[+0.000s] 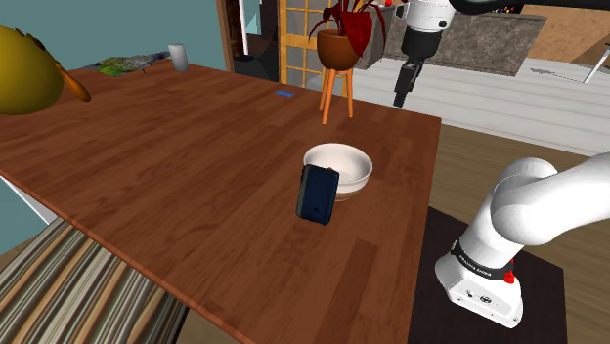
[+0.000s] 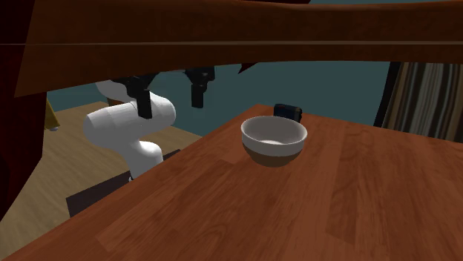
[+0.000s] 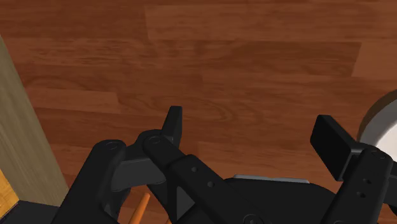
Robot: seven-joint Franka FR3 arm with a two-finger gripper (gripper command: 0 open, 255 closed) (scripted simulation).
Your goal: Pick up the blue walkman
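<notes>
Reddish-brown wooden table (image 1: 186, 166), planked, grain running lengthwise. Near the edge closest to the stand, a white bowl (image 1: 338, 166) with a brown base, upright. Touching the bowl's side, on the side away from that edge's far corner, a dark blue walkman (image 1: 318, 194) stood on end. Close to the far edge, well apart from both, a small flat blue thing (image 1: 285, 94). At the far corner, a grey cup (image 1: 177, 58), upright, and near it a flat greenish heap (image 1: 122, 66), too small to make out.
</notes>
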